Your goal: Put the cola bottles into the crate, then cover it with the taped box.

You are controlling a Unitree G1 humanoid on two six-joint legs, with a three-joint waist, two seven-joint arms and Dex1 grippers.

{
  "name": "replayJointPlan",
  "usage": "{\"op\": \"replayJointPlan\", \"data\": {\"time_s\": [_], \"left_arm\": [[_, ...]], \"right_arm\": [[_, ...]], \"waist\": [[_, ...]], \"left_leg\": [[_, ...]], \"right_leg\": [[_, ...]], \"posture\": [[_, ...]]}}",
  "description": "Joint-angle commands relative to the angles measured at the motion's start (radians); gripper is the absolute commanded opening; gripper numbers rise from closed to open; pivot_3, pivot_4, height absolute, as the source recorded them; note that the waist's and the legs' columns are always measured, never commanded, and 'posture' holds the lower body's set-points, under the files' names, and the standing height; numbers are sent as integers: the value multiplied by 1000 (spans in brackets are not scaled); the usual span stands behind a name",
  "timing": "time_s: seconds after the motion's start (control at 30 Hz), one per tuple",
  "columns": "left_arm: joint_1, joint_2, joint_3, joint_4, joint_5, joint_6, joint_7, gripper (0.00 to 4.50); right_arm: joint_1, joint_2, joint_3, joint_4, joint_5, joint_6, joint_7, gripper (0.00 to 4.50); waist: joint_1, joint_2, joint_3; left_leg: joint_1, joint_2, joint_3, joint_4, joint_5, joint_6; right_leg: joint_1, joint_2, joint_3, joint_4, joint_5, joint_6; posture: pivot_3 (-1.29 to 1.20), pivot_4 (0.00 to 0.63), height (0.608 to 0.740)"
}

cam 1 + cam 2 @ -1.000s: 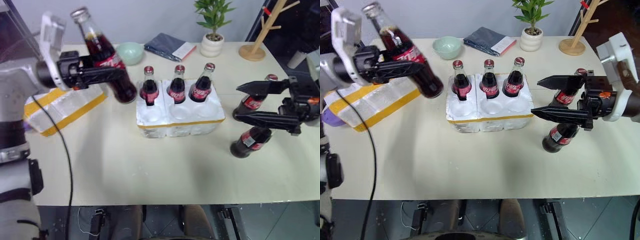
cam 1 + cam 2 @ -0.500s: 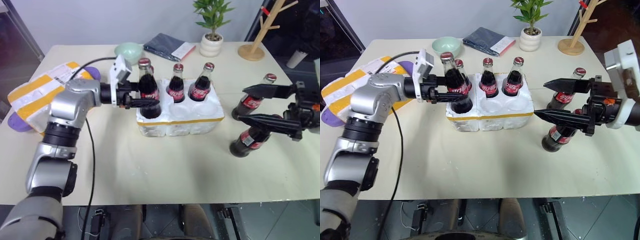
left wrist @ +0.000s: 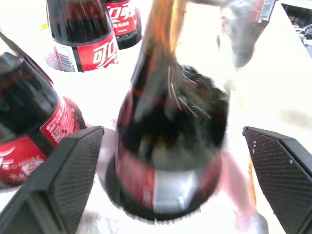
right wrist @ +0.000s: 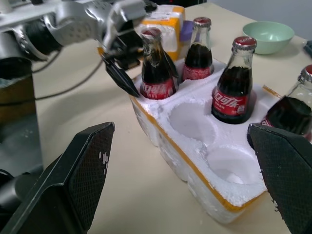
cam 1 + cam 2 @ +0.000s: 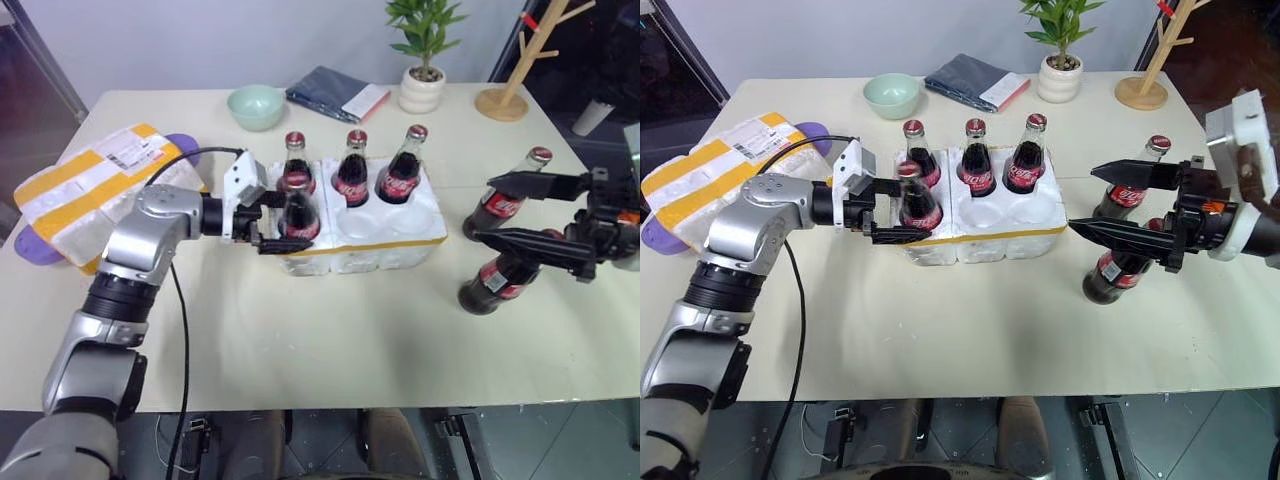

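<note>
Crate sat mid-table, four cola bottles seated. My left pincer stood spread around the front-left one. Right pincer spread near two bottles at 3 o'clock. Taped box at 9 o'clock.

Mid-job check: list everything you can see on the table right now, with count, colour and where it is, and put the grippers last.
cola bottles: six, dark with red labels; four stand in the crate, two on the table by the right gripper.
crate: one, white foam with yellow band, table centre; two front pockets empty.
taped box: one, white with yellow stripes, far left, resting on a purple thing.
bowl: one, pale green, behind the crate.
folded cloth: one, dark blue-grey, at the back.
potted plant: one, green in a white pot, at the back.
wooden stand: one, back right.
left gripper: open around the front-left bottle.
right gripper: open, beside the two loose bottles.
</note>
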Motion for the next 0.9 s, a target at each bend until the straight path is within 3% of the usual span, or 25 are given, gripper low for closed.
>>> {"op": "replayJointPlan", "data": {"time_s": [0.03,0.13,0.27,0.37,0.43,0.57,0.7,0.9], "left_arm": [[-24,50,110,-102,-121,119,-14,4485],[-72,141,228,-186,-314,328,-51,4485],[-131,254,342,-244,-526,555,-65,4485],[-94,348,348,-338,-611,627,-129,4485],[-35,371,306,-403,-572,572,-150,4485],[24,342,219,-426,-479,464,-128,4485],[38,285,146,-407,-390,364,-102,4485],[38,218,108,-398,-348,312,-73,4485]], "right_arm": [[3,-17,-45,7,-10,-19,13,4500],[-7,-51,-176,58,70,64,23,4500],[141,-84,-402,35,34,147,133,4500],[382,-16,-639,-72,5,240,220,4500],[531,59,-715,-152,-16,254,225,4500],[700,231,-697,-268,-102,169,130,4500],[773,415,-557,-355,-219,40,-24,4500],[684,529,-377,-310,-275,-49,-229,4500]], "waist": [[0,0,0],[-1,0,0],[1,0,0],[4,0,-1],[4,0,-1],[4,-1,-1],[2,-1,-1],[0,-1,-2]], "left_leg": [[0,0,0,0,0,0],[-1,0,0,0,0,0],[0,0,-1,-2,0,0],[1,0,-1,-2,-1,1],[1,0,0,-2,-1,1],[4,0,0,0,0,1],[5,2,1,5,0,0],[2,2,1,4,0,0]], "right_leg": [[0,0,0,0,0,0],[-1,0,0,0,0,0],[-1,0,-1,0,0,0],[2,0,-1,-1,-1,1],[3,0,-1,-1,-1,1],[6,0,0,-1,-1,-1],[10,1,0,-2,-2,-5],[6,1,1,-2,-2,-6]], "posture": [[0,150,740],[0,150,740],[0,150,740],[0,150,740],[0,150,740],[0,150,740],[0,150,740],[0,150,740]]}}
